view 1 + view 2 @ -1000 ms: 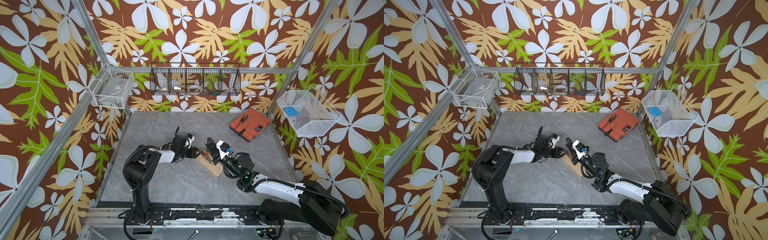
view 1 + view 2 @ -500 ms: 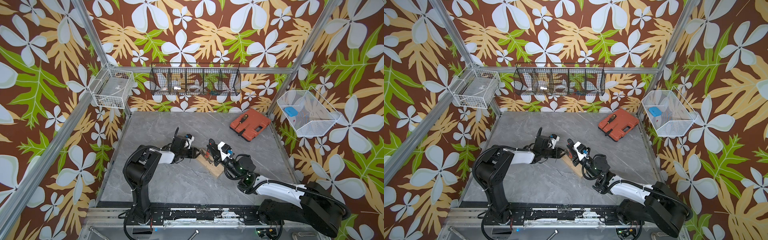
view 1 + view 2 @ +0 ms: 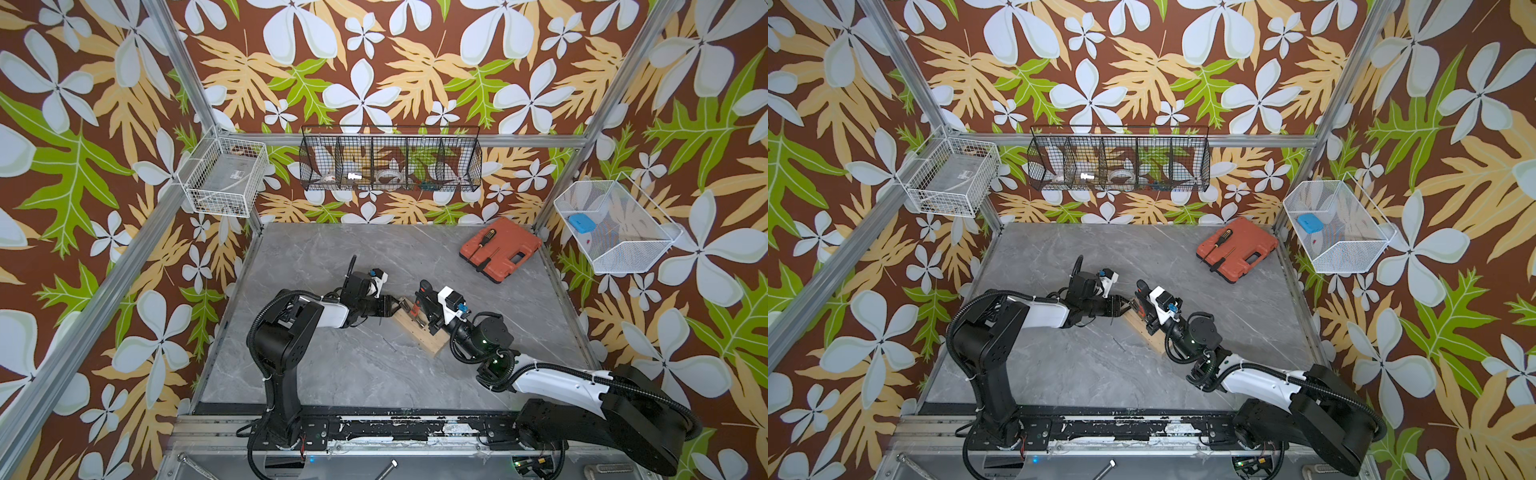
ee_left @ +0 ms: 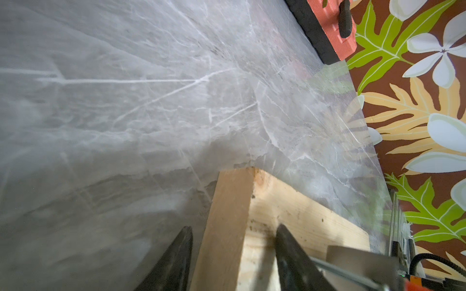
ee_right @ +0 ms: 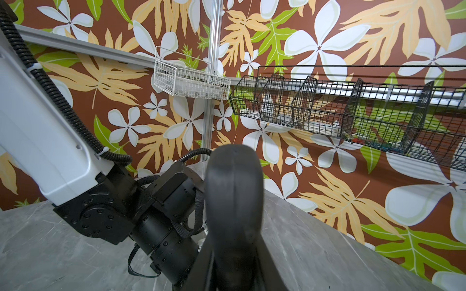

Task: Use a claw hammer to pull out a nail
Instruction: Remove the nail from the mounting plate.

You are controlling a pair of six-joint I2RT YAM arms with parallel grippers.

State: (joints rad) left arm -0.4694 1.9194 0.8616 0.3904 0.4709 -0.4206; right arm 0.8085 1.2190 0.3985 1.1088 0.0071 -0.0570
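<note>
The claw hammer [image 3: 414, 308] is standing on the wooden block [image 3: 433, 344], near the middle of the grey table [image 3: 332, 374]; its head end is lying down at the block's top face and is mostly hidden, and its black handle end is rising away from the block. The right gripper [image 3: 429, 309] is clamping the handle tightly from the block's near side; in the right wrist view the rubber end of the hammer [image 5: 234, 191] is filling the space between the two fingers [image 5: 203, 264]. The left gripper [image 3: 395, 306] is lying low at the block's other end; in the left wrist view its jaws are standing about half apart, one finger [image 4: 176, 259] just beside the block's side face and the other over its top face; I cannot tell whether they are pressing the wood. Well apart from the block, toward the back corner, an orange tool case [image 3: 509, 249] is lying flat; a small screwdriver [image 3: 484, 242] is resting on it.
</note>
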